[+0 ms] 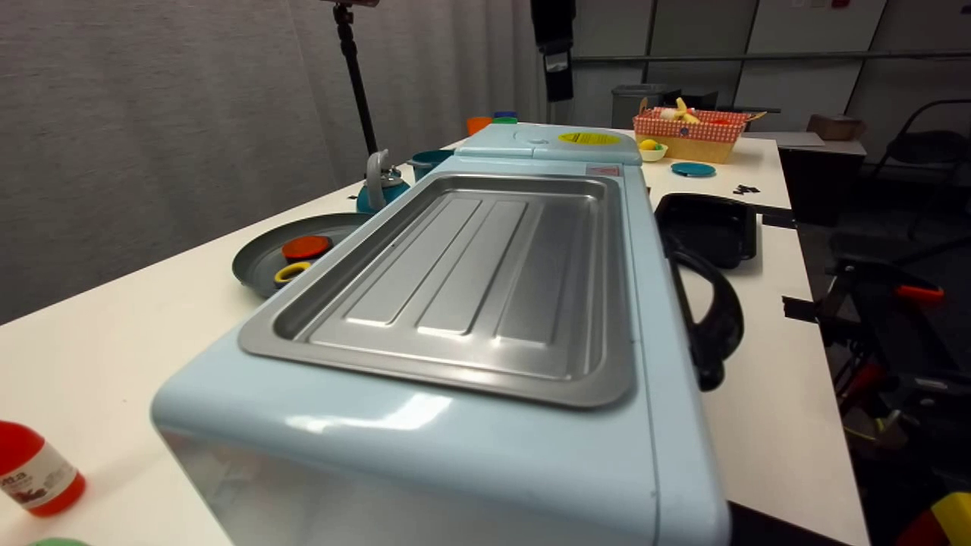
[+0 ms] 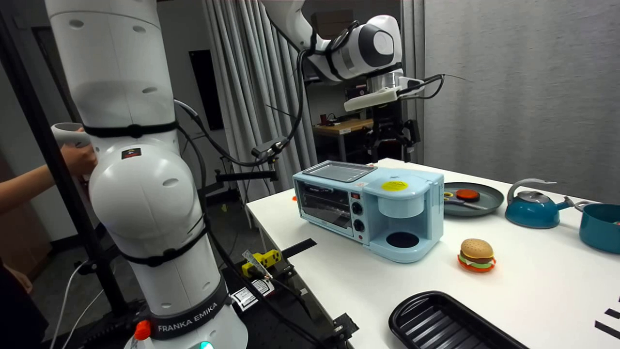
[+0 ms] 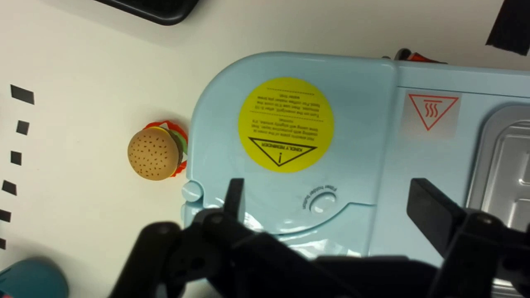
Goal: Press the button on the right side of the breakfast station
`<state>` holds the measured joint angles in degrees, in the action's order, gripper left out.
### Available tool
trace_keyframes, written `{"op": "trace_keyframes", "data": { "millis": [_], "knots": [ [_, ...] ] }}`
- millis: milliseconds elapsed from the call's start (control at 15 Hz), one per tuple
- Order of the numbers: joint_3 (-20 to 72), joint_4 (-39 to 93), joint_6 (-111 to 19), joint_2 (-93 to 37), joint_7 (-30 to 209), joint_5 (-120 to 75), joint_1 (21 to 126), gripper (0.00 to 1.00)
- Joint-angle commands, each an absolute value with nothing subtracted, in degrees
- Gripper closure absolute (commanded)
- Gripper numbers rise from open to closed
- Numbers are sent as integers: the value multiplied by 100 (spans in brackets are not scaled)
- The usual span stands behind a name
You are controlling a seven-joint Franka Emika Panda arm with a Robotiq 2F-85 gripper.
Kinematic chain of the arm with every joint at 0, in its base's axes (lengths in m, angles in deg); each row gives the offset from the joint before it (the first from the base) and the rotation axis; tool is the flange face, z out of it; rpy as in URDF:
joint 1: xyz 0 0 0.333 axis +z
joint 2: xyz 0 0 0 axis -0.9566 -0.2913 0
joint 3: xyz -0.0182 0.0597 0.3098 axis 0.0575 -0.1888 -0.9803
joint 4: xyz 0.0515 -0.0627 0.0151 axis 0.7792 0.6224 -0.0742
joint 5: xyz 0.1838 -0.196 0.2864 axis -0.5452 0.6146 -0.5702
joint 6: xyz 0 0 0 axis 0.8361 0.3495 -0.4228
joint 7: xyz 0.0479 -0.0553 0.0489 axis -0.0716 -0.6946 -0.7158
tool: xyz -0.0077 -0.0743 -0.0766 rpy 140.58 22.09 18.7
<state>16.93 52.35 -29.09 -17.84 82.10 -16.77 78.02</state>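
Wrist view: gripper (image 3: 330,203) wide, breakfast station (image 3: 360,136) below, with "KINDLY REMINDER" sticker (image 3: 285,124) and "Filter holder button" label (image 3: 319,194).

In an exterior view, the station (image 2: 365,211) stands on the surface (image 2: 537,291); a pan (image 2: 495,196) holding a disc (image 2: 468,195) lies behind it to the right, then, rightward, a kettle (image 2: 533,212) and pot (image 2: 603,228). A burger (image 2: 476,254) sits right of the station, a tray (image 2: 445,321) nearer.

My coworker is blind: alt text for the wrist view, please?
Pale blue breakfast station from above, past the open gripper; on top, a round yellow sticker and filter holder button. A burger lies left; a metal tray shows right.
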Motion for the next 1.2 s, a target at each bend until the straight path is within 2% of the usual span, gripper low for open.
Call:
{"op": "trace_keyframes", "data": {
  "millis": [0, 133, 333, 733, 1133],
  "knots": [
    [1673, 5025, -2990, -1980, 8462, -1476, 7904, 28],
    [1676, 4992, -3006, -2016, 8516, -1427, 7926, 31],
    [1691, 4964, -3021, -2046, 8569, -1369, 7930, 56],
    [1706, 5000, -3059, -2060, 8600, -1364, 7916, 99],
    [1705, 5033, -3229, -2077, 8527, -1504, 7885, 100]
  ]
}}
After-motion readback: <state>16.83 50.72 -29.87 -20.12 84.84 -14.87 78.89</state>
